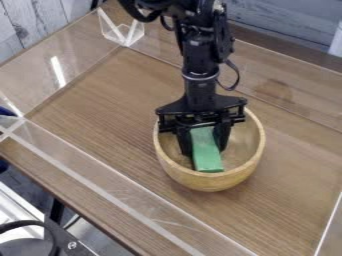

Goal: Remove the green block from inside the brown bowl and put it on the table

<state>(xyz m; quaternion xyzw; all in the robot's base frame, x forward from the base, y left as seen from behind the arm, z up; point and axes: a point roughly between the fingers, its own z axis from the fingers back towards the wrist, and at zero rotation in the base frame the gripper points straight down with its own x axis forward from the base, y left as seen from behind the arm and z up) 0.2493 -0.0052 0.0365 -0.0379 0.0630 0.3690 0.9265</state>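
— Gripper point(201, 135) status?
— Pointing straight down into brown bowl point(249, 163), fingers clamped on upper end of green block point(207, 155).
— Block position?
— Leaning inside bowl, near-right part of table point(94, 110).

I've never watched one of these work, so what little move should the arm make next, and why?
Probably a slow lift straight up. The gripper points down into the brown bowl, its fingers closed at the upper end of the green block, which still leans inside. Rising first should clear the bowl's thick wall before it carries the block to the table.
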